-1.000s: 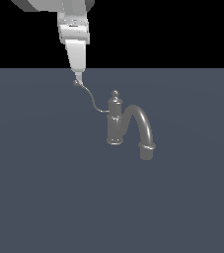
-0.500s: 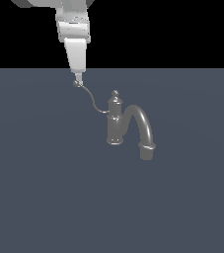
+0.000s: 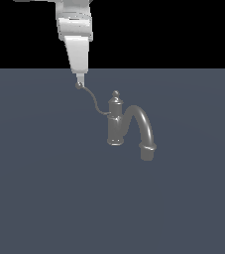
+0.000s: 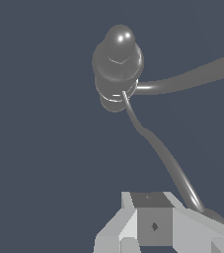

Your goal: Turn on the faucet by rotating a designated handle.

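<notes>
**Faucet and handle, one arm above**

Faucet (image 3: pixel 116 124): dark-grey, upright on the flat grey surface (image 3: pixel 44 198), arched spout toward the exterior view's right. Handle (image 3: pixel 93 100): thin curved lever rising from the column toward the exterior view's left. Gripper (image 3: pixel 79 79): pointing down, tip at the handle's ball end; whether its jaws are apart or together cannot be told.

faucet (image 4: pixel 117 62) seen from above | handle (image 4: pixel 155 146) curves to jaws (image 4: pixel 155 225) | contact unclear, possibly touching
</notes>
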`<state>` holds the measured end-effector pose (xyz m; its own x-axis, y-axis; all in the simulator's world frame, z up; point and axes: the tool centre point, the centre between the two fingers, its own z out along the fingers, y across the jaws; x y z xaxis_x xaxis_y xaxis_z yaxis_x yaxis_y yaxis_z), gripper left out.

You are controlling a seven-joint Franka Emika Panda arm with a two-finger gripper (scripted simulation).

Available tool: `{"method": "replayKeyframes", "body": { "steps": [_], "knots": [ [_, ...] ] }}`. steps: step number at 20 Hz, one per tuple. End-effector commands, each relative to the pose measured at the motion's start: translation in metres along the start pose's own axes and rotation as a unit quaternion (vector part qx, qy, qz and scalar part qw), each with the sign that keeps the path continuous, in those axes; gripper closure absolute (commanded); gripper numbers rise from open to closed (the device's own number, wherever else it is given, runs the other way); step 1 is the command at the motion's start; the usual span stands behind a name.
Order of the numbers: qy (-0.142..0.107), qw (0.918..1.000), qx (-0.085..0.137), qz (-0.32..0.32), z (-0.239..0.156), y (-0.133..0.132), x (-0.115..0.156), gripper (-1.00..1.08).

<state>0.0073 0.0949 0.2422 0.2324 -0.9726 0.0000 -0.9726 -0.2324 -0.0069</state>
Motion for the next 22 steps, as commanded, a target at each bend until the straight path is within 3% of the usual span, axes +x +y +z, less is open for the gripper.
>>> {"method": "replayKeyframes", "body": {
  "steps": [1,10,11,22],
  "knots": [
    [0.000,1.0000,-0.004,-0.001,0.001,0.011,-0.001,1.08],
    [0.000,1.0000,-0.004,-0.001,0.000,0.036,-0.001,1.08],
    [0.002,1.0000,0.002,0.005,-0.001,0.029,0.007,1.08],
    [0.001,1.0000,-0.001,0.002,-0.001,0.067,0.038,1.08]
  ]
}}
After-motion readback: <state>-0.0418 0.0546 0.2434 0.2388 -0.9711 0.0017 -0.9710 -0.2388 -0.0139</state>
